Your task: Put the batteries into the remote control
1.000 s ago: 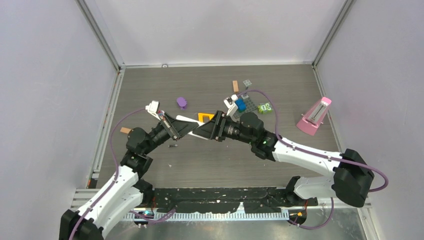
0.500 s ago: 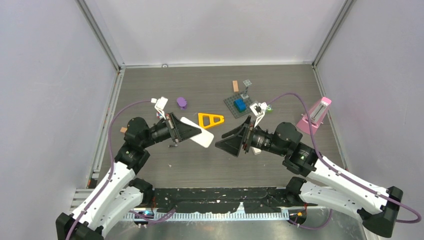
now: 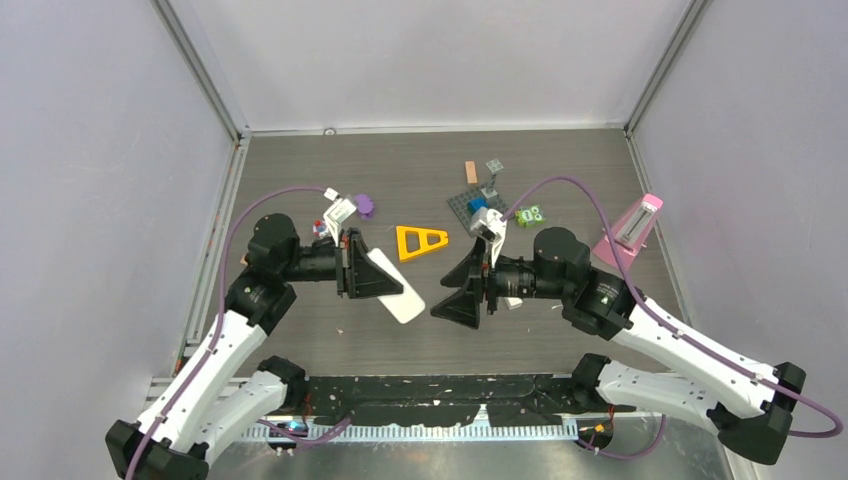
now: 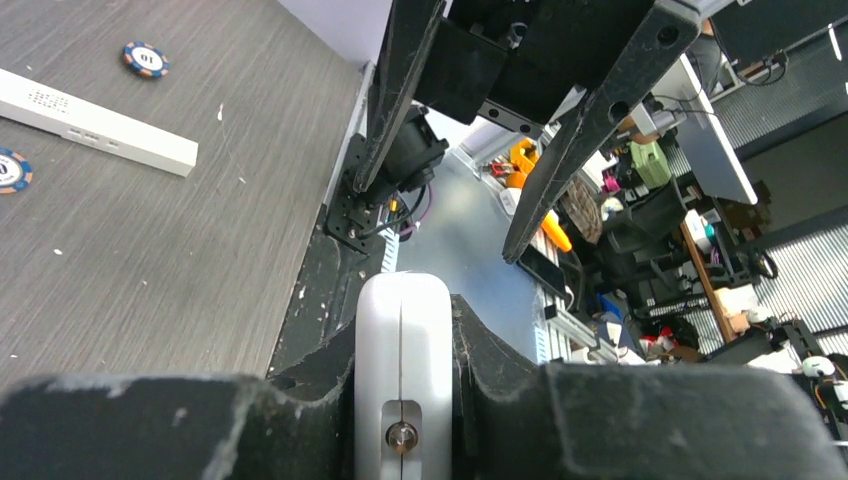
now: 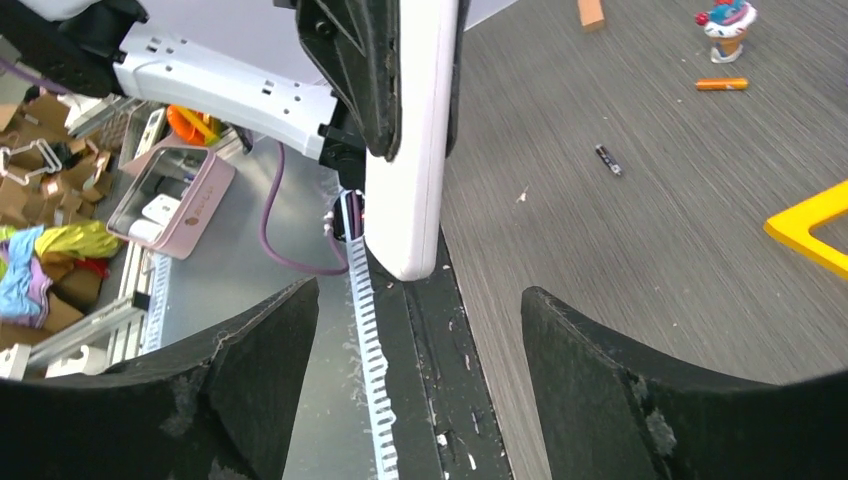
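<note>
**Step in hand (judged): presenting the remote for loading.**

The left claw [image 3: 365,272] is gripping the remote [image 3: 401,304] by one end, with its jaws shut tight on the flat faces. It appears to be holding the remote raised off the table [image 3: 300,180], free end pointing near and right.

The right claw [image 3: 440,298] is facing that free end with its jaws standing wide apart. It is carrying nothing, and a gap is separating it from the remote.

Neither claw is holding a battery, so loading proper is not yet under way.

**Position of the battery.** In the right wrist view, one battery [image 5: 608,160] is lying flat on the table beyond the remote, on the table's left side, well apart from the right claw. The overhead view is not showing it, and no other battery can be made out.

**Next move (judged).** The right claw is going to need one of two actions:

1. Close on the free end to steady or open the remote (whether a bay cover is fitted cannot be told).
2. Swing left past the remote, descend, and narrow its jaws onto a slim cylinder that is likely to roll.
</note>
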Tool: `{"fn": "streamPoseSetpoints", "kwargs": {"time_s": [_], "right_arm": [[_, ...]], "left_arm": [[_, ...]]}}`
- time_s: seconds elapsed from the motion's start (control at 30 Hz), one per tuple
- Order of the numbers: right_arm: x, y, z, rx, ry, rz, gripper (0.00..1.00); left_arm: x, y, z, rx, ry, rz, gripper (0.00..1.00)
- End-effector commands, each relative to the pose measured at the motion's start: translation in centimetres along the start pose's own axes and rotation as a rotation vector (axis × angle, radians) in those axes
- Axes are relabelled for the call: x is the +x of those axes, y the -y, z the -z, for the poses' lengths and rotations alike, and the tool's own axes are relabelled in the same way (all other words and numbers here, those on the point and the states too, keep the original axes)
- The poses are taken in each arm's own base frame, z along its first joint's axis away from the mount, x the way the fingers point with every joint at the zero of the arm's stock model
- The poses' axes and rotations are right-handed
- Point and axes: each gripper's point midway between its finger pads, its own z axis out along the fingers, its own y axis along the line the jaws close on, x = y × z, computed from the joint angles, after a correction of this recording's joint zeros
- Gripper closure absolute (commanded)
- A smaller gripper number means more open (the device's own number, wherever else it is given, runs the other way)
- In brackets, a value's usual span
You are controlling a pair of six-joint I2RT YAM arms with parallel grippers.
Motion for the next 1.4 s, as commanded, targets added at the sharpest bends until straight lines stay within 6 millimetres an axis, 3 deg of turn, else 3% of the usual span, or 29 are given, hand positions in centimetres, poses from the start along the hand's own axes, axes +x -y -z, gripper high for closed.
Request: {"fn": "streamPoseSetpoints", "kwargs": {"time_s": [0.0,0.13,0.27,0.6,0.87,1.17,1.23,1.37], "right_arm": [[-1.0,-2.1,-0.4,-0.121,-0.023,0.102,0.22],[-1.5,-2.9,-1.0,-0.151,-0.052,0.130,0.22],[-0.8,-2.1,-2.2,-0.116,-0.100,0.132,0.22],[-1.8,-2.3,-6.0,-0.104,-0.053,0.124,0.38],[-2.7,-1.4,-6.5,-0.039,-0.003,0.077,0.52],[-3.0,-0.6,-7.6,-0.018,0.015,0.089,0.55],[-3.3,-0.5,-7.6,-0.020,0.026,0.097,0.59],[-3.7,-0.3,-7.9,-0.035,0.030,0.096,0.76]], "left_arm": [[-0.1,2.0,0.5,0.054,-0.021,-0.079,1.00],[-0.3,2.2,0.6,0.059,0.006,-0.077,1.00],[-0.7,3.5,0.8,0.103,0.033,-0.115,1.00],[0.2,5.8,1.5,0.188,-0.049,-0.173,1.00],[0.8,6.5,2.0,0.214,-0.069,-0.191,1.00],[1.5,5.8,1.9,0.236,-0.111,-0.176,1.00],[1.5,5.8,1.8,0.240,-0.116,-0.187,1.00],[1.2,5.3,1.6,0.240,-0.120,-0.202,0.95]]}}
